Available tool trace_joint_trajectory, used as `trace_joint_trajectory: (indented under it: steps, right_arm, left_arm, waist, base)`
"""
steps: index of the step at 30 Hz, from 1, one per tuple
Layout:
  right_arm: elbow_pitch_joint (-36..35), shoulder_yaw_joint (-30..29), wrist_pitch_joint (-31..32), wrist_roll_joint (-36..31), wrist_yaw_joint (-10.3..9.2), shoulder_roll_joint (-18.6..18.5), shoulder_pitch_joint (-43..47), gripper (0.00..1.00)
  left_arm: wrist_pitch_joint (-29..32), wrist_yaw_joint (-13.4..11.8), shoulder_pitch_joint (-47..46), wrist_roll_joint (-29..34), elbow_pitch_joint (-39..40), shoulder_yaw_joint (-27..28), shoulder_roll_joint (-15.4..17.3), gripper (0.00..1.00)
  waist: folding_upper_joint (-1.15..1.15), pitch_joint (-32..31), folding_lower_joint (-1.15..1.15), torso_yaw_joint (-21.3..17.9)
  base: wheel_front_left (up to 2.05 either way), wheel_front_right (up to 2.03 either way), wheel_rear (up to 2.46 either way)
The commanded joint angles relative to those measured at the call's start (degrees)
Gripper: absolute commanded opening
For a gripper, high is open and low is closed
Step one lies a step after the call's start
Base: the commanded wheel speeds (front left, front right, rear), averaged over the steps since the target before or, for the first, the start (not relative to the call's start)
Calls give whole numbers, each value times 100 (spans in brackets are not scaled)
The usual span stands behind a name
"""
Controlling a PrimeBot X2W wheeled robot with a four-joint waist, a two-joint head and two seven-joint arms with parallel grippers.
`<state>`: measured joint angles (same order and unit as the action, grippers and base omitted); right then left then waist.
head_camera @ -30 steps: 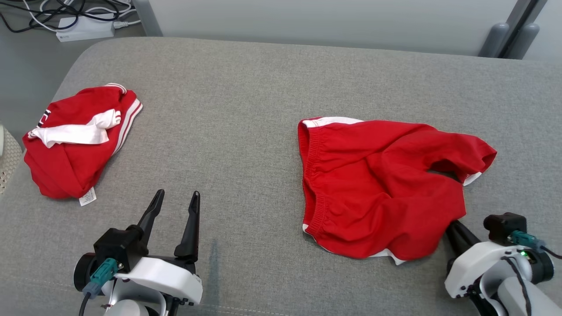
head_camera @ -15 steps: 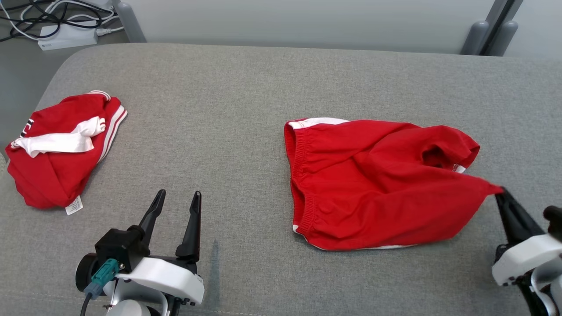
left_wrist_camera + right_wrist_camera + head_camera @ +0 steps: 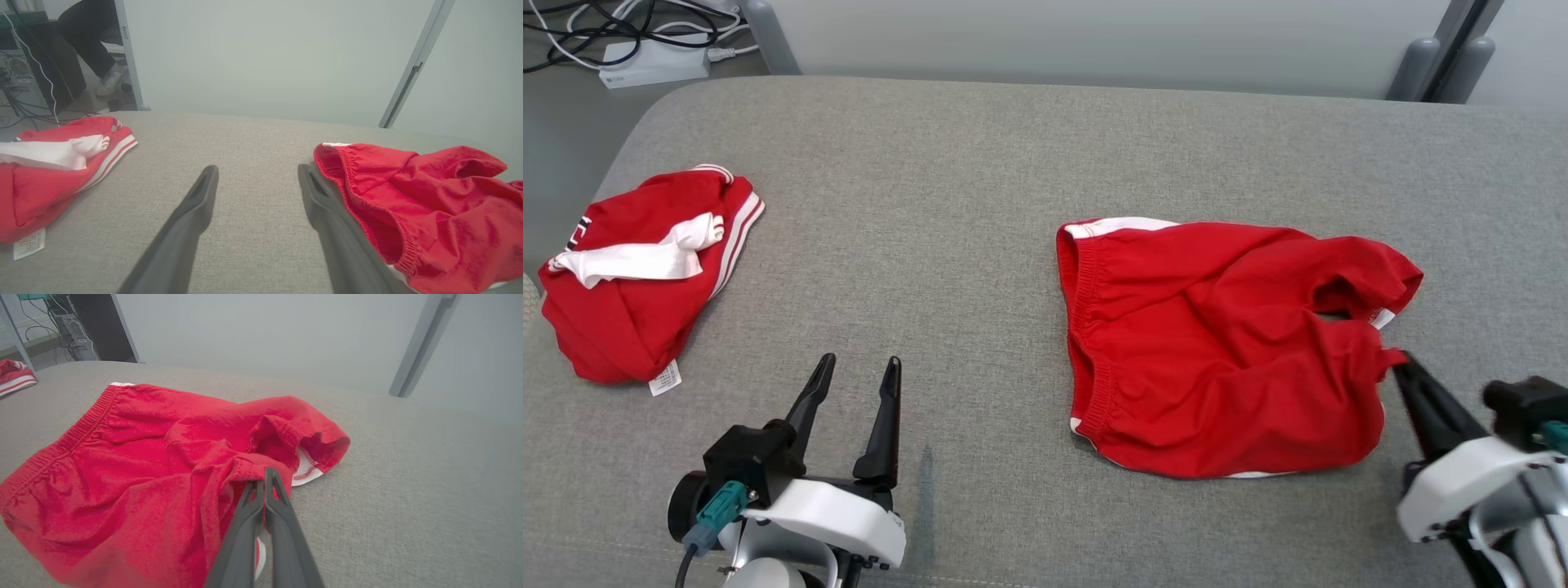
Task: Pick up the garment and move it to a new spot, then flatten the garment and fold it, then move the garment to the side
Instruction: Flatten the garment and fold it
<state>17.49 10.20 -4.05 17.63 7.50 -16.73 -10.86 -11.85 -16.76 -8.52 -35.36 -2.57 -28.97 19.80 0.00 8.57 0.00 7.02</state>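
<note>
The red shorts [image 3: 1217,351] lie on the right half of the grey cushion [image 3: 980,163], waistband [image 3: 1086,327] facing left, legs running right. The right tool [image 3: 1398,366] is pinched tight on the near leg's edge. The left tool [image 3: 860,359] sits spread wide, nearer the waistband, so that's probably its grab next.

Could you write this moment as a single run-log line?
step: flattening | right gripper: shut on red shorts, leg hem | left gripper: open, empty | other red garment: at left

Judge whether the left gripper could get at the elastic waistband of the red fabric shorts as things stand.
Probably yes: the open left gripper has only bare grey fabric cushion between it and the elastic waistband of the red fabric shorts.
</note>
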Motion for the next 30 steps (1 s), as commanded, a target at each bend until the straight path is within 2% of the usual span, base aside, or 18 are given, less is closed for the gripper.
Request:
trace_joint_trajectory:
  steps: [1, 7, 14, 21, 30]
  right_arm:
    - [-123, 10, -13, 27, -1, -147, 29, 0]
    - [-246, -830, -8, 228, -1, -216, 372, 0]
    - [-159, -1182, 13, 681, -1, -310, 311, 0]
    - [198, -651, -49, 1031, -1, -525, -406, 0]
    - [1571, 417, -117, 1198, -1, -742, -1525, 0]
  left_arm:
    - [-40, -18, -241, -20, 110, 198, 137, 100]
    - [-44, -24, -253, -22, 160, 209, 173, 100]
    - [-35, -13, -371, -16, 173, 187, 169, 100]
    - [-42, 3, -470, -9, 146, 174, 170, 100]
    - [-64, 63, -611, -5, 71, 108, 107, 100]
  waist:
    - [0, 1, 0, -4]
    - [0, 62, 0, -109]
    - [0, 240, 0, -190]
    - [0, 378, 0, -171]
    - [0, 496, 0, -13]
  base:
    - [0, 0, 0]
    - [0, 0, 0]
    - [0, 0, 0]
    - [0, 0, 0]
    - [0, 0, 0]
